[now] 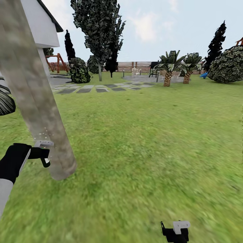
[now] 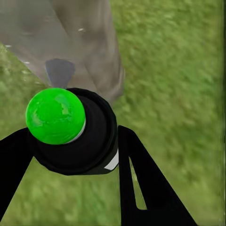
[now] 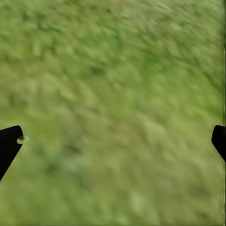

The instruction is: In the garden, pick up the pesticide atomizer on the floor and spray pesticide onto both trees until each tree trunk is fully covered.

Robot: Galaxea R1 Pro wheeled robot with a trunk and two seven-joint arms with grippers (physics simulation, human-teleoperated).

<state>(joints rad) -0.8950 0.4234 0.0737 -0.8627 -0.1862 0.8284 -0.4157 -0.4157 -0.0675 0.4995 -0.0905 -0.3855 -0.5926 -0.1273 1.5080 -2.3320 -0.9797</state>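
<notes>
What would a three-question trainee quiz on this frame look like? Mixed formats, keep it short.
1. True or false: the left gripper holds the atomizer.
2. What does the atomizer face? A) palm B) tree trunk C) fence
3. Fill in: the right gripper is open over ____.

Key: 1 true; 2 B; 3 grass.

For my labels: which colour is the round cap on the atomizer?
Bright green cap on a black body, best in the left wrist view.
</notes>
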